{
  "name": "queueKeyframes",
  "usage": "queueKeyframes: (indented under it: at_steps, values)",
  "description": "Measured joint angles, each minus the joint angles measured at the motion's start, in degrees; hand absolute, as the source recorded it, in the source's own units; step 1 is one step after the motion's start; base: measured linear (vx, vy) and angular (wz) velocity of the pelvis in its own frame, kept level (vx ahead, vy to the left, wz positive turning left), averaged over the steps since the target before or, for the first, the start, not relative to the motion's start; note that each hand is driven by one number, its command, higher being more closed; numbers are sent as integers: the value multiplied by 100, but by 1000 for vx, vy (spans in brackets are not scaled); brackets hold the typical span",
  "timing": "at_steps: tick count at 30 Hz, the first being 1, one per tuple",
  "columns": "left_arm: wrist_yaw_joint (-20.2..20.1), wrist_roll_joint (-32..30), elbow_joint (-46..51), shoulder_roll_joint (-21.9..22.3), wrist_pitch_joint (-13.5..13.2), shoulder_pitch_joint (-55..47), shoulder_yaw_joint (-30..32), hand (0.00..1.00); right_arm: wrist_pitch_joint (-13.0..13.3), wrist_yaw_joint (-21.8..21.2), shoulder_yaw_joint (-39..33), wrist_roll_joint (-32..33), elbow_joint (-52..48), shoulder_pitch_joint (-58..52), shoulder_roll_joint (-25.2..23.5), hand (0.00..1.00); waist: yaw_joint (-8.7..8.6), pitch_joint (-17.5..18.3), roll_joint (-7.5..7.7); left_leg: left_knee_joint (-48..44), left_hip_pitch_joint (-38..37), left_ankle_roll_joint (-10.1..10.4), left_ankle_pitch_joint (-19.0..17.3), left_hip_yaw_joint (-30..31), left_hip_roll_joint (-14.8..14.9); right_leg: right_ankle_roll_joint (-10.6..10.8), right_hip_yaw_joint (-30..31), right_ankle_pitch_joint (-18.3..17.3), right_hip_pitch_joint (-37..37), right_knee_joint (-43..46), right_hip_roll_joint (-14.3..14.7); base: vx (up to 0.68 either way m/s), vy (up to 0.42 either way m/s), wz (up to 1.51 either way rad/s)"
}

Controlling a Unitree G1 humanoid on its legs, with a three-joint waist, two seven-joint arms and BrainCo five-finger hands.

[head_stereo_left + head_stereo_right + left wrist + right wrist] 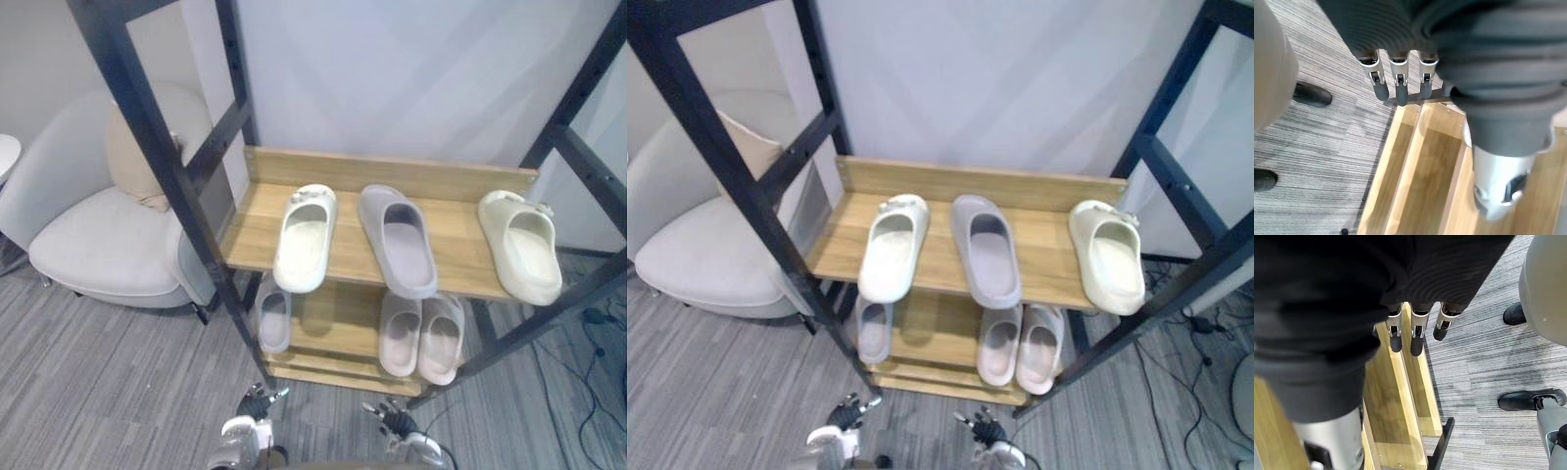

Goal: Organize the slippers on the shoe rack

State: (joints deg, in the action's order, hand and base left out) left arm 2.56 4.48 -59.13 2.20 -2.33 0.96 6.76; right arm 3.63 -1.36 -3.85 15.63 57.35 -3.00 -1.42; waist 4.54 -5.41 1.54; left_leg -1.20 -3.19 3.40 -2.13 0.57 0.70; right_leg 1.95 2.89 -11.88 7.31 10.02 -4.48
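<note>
The wooden shoe rack (460, 235) has a black metal frame. Its upper shelf carries a white slipper (306, 238) on the left, a grey slipper (399, 240) in the middle and a cream slipper (521, 245) on the right, all with toes pointing to the back. On the lower shelf lie one grey slipper (274, 315) at the left and a pale pinkish pair (400, 333) (441, 338) side by side. My left hand (257, 403) and right hand (397, 421) hang low in front of the rack, fingers straight (1398, 83) (1418, 333), holding nothing.
A light grey armchair (98, 235) with a beige cushion (132, 162) stands to the left of the rack. A black diagonal upright (167, 166) crosses in front of the rack's left end, another (549, 313) at the right. Grey carpet (118, 392) covers the floor.
</note>
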Motion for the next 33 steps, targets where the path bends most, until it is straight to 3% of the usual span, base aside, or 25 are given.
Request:
queueKeyframes:
  at_steps: [4, 12, 18, 25, 33]
  values:
    - [75, -3, -7, -72, 2, -17, -9, 0, 43, 122, 239, -222, -197, -112, 144, 0, -4, -2, 2, 409, -194, 28, 231, -120, 64, -1, 172, 18, -41, -28, 59, -46, -41, -16]
    - [196, -122, 308, -167, -34, -289, -124, 0, 145, 269, 367, -1074, -4880, -2040, 722, 0, -190, -5, 21, 656, -163, 13, 373, -368, 119, 87, 514, 104, -334, -125, 95, -91, -11, -18]
    - [165, -225, 556, -156, -123, -504, -126, 0, 296, 220, 201, -1555, -7220, -2641, 760, 0, -312, 30, 38, 620, -58, 28, 361, -494, 144, 152, 662, 107, -511, -113, 120, -30, -10, -12]
    - [64, -328, 553, -117, -167, -516, -122, 0, 541, 71, 304, -1814, -8824, -3011, 567, 0, -405, 59, 45, 197, 53, -38, 138, -579, 150, 184, 717, 171, -425, -146, 111, 54, -12, -8]
    - [41, -337, 440, -154, -240, -519, -390, 0, 727, 22, 145, -1991, -9120, -2671, 699, 0, -449, 88, 30, -41, 109, -49, -34, -530, 79, 195, 781, 180, -329, -229, 69, 7, 1, 0]
